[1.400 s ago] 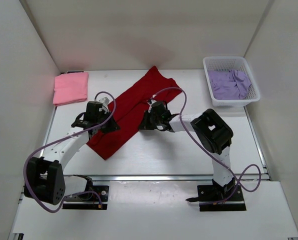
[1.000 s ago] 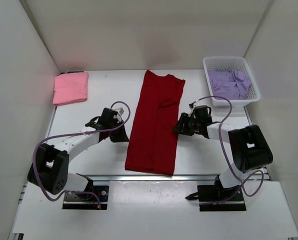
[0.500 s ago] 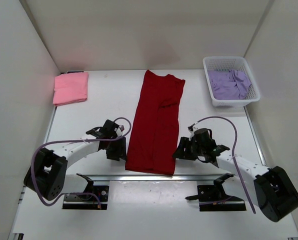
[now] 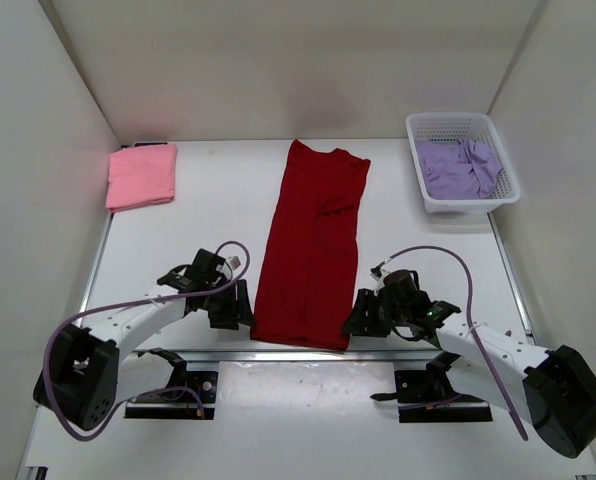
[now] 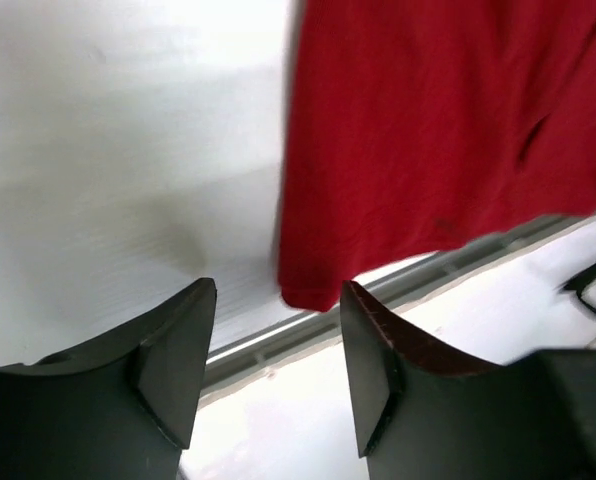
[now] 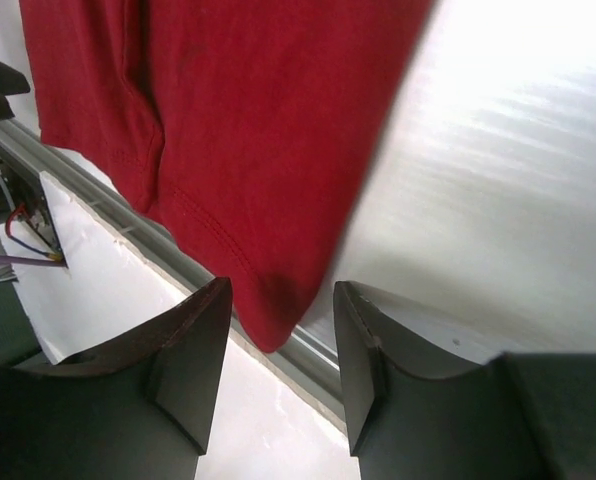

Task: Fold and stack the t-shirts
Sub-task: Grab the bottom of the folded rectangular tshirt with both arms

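Three shirts: pink t-shirt (image 4: pixel 141 175) folded, upper left of top view; lavender t-shirt (image 4: pixel 460 166) bunched in basket (image 4: pixel 414 124), upper right; dark red t-shirt (image 4: pixel 313 245) flat on table (image 4: pixel 178 215), centre.
Item in hand: dark red, already narrowed to a long strip, sleeves tucked in.
Long axis: runs top-to-bottom of frame, slight lean; collar end up-frame, hem at table's near edge, lower centre.
L gripper (image 4: pixel 236 306): just left of hem's lower-left corner; jaws parted, nothing between. Wrist view has that corner dead ahead of the gap, not yet inside.
R gripper (image 4: pixel 356 318): just right of hem's lower-right corner; jaws parted, empty. Corner likewise ahead of the gap in wrist view.
Key relation: each arm flanks its own corner, mouth facing inward toward cloth; both about equally near, neither touching as far as seen.
Est. step: crosswise fold pending. Prob. pinch both hem corners, carry up-frame to collar.
Progress: approx one of three done.
Risk: hem sits at edge rail (image 4: pixel 298 355); low approach may catch rail or grab one layer only.
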